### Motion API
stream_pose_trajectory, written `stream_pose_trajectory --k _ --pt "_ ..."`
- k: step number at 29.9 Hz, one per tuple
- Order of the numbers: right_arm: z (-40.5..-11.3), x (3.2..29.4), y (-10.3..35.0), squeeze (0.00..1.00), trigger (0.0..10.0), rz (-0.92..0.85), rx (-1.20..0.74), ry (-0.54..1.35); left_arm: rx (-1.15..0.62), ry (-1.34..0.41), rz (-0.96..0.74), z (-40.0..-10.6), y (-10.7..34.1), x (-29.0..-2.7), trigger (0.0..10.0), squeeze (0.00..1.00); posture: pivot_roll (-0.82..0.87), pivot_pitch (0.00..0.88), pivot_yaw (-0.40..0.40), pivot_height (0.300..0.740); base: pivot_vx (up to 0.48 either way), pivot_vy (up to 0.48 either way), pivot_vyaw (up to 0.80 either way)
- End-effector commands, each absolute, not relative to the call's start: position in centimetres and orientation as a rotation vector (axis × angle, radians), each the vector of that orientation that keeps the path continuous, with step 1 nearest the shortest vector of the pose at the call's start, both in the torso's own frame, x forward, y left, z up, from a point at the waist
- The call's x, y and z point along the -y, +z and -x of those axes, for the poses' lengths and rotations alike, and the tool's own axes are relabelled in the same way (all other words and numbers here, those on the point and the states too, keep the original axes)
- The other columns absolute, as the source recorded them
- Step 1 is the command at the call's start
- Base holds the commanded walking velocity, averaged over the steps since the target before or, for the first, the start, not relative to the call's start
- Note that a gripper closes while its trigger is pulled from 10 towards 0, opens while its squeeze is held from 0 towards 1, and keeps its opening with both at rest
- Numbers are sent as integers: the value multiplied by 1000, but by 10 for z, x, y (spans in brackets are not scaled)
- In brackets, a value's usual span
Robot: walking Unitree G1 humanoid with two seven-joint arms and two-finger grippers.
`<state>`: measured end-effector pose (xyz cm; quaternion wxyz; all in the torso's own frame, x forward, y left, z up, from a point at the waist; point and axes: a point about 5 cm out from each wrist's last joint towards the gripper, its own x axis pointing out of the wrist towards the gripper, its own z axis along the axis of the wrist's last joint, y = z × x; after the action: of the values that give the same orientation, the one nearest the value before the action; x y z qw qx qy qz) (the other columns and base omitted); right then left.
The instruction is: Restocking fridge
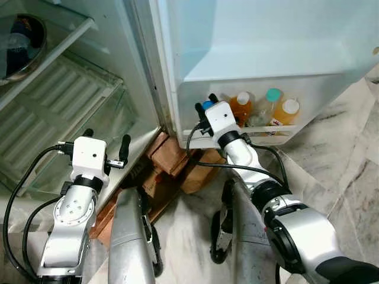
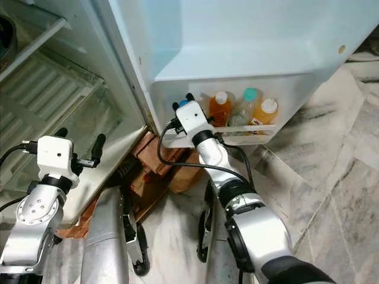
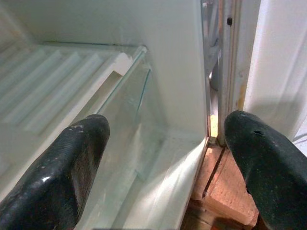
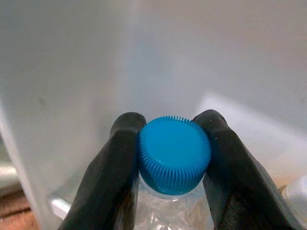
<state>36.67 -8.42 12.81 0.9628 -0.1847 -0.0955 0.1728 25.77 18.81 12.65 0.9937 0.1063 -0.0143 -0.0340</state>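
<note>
Nearest me, my left claw [image 1: 105, 145] hangs wide apart and empty before the fridge's lower compartment, by the bricks [image 1: 169, 160] under the cabinet edge. Further out, my right claw [image 4: 170, 158] is closed on the blue cap [image 4: 174, 155] of a clear bottle [image 4: 168, 211], one finger on either side of it, at the hinge end of the door shelf [image 1: 284, 135]. I judge I am setting this bottle into the door: the next move calls for lowering it until it stands, then parting the fingers and lifting straight up. Room is tight: the door wall is just beside the cap on one side, the orange juice bottle [image 1: 240, 107] on the other, and the teal-capped bottle [image 1: 271, 100] beyond.
</note>
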Motion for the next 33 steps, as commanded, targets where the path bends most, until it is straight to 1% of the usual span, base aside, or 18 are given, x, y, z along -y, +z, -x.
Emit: stream_pose_trajectory --k 1,4,5,6,9,13,19,22,26,28,30,31,32,33 --pt "-364 90 111 0 10000 376 93 347 -7 -70 -223 -255 120 -189 10000 0 178 348 27 547 0 0 0" --pt "-365 94 110 0 10000 356 58 348 -9 -68 -222 -256 119 -190 10000 0 175 344 27 547 0 0 0" --pt "-366 96 112 949 10000 351 64 342 -10 -68 -223 -257 119 -190 10000 0 173 335 26 547 0 0 0" --pt "-367 97 114 1000 10000 350 79 336 -10 -67 -224 -258 118 -190 10000 0 172 330 26 547 0 0 0" --pt "-369 97 121 1000 10000 332 116 338 -11 -65 -226 -260 117 -190 10000 0 166 317 25 547 0 0 0" --pt "-370 90 135 1000 10000 261 192 381 -10 -61 -227 -264 116 -191 10000 0 155 296 22 547 0 0 0" --pt "-364 80 145 1000 10000 182 268 515 4 -47 -220 -272 115 -190 10000 0 126 246 8 547 0 0 0" --pt "-359 79 143 1000 10000 170 276 570 6 -46 -214 -272 113 -190 10000 0 100 220 3 547 0 0 0" --pt "-352 90 136 1000 10000 172 250 596 1 -41 -211 -271 107 -191 10000 0 69 178 -6 547 0 0 0" --pt "-351 93 134 1000 10000 172 247 591 0 -39 -210 -271 106 -191 10000 0 67 173 -7 547 0 0 0" --pt "-343 102 131 1000 10000 146 254 571 -1 -29 -203 -270 103 -192 10000 0 54 142 -13 547 0 0 0" --pt "-343 102 131 1000 10000 146 254 571 -1 -29 -203 -270 103 -192 10000 0 54 142 -13 547 0 0 0" --pt "-330 108 128 1000 10000 99 264 546 0 -23 -195 -268 101 -191 10000 0 41 112 -18 547 0 0 0" --pt "-330 108 128 1000 10000 99 264 546 0 -23 -195 -268 101 -191 10000 0 41 112 -18 547 0 0 0"
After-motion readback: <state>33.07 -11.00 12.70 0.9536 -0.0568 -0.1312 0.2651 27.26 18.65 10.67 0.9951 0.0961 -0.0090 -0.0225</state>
